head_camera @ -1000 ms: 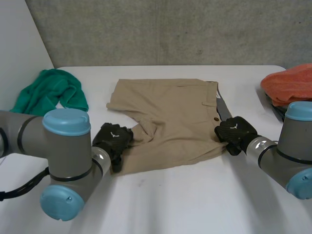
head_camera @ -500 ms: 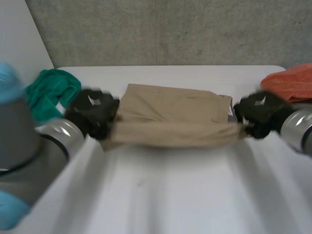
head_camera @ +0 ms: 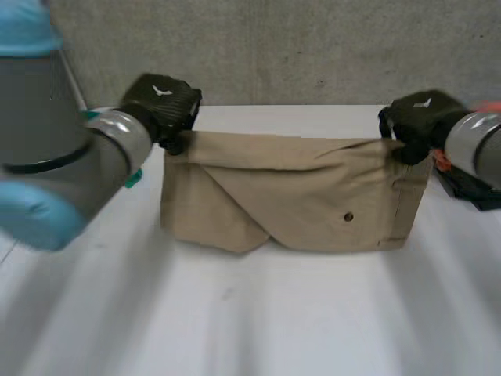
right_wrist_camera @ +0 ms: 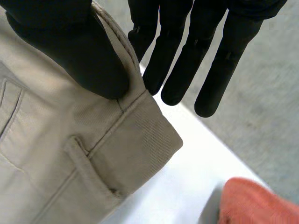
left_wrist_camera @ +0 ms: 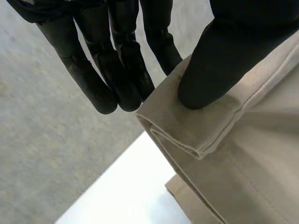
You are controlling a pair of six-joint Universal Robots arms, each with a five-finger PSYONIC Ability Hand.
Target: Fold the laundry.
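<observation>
Shorts (head_camera: 297, 196) raised, left hand (head_camera: 160, 100), right hand (head_camera: 415, 117) pinching corners

— Where is the left robot hand (head_camera: 160, 100)?
— Upper left of the frame, raised at the end of the left arm (head_camera: 63, 149), which runs in from the left edge. Its thumb (left_wrist_camera: 219, 60) presses a corner of the tan shorts (head_camera: 297, 196) against its straight fingers (left_wrist_camera: 112, 65).
— And the right robot hand (head_camera: 419, 117)?
— Upper right, level with the other, on the right arm (head_camera: 481, 153). Same pinch: thumb (right_wrist_camera: 70, 42) in front, fingers (right_wrist_camera: 187, 56) straight behind the opposite corner.
</observation>
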